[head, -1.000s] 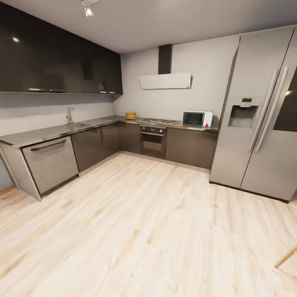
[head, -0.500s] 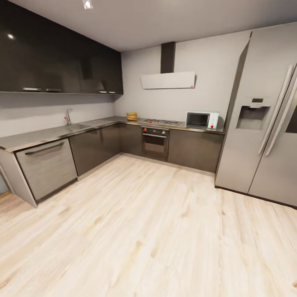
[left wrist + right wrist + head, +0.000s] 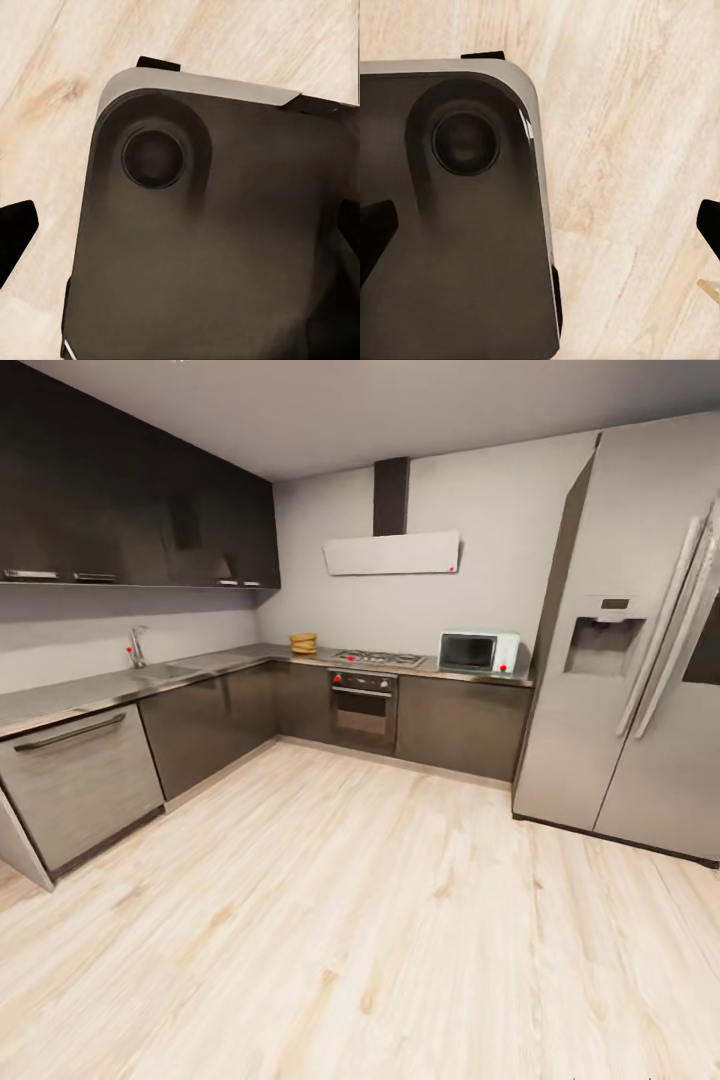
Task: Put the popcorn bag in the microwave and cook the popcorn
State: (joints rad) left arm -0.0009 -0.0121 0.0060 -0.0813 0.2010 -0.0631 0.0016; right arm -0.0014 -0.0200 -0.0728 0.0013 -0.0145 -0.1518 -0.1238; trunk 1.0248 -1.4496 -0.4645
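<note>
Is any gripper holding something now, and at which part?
Nothing is held. The popcorn bag sits on the countertop; both wrist views show fingertips spread with nothing between.

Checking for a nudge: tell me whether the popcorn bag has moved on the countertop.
No. The popcorn bag sits on the countertop just left of the hob as before; the camera shifted.
</note>
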